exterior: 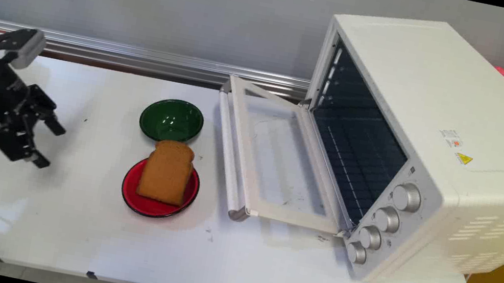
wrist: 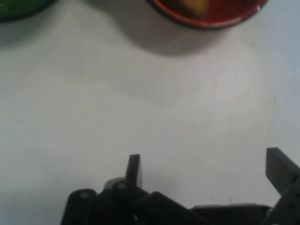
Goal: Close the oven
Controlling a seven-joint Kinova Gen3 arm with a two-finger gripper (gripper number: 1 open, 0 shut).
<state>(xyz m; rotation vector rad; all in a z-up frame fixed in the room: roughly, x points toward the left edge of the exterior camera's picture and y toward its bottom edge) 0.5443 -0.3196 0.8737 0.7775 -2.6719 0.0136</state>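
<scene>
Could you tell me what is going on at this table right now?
The hand hangs open and empty over bare table, left of a red plate carrying a bread slice. A green bowl sits just behind the plate. To the right, the oven stands with its door folded down.

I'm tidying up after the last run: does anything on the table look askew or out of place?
Mostly tidy. The bread slice overhangs the far rim of its red plate, almost reaching the green bowl. The toaster oven sits angled with its door down. The gripper hovers open and empty.
</scene>
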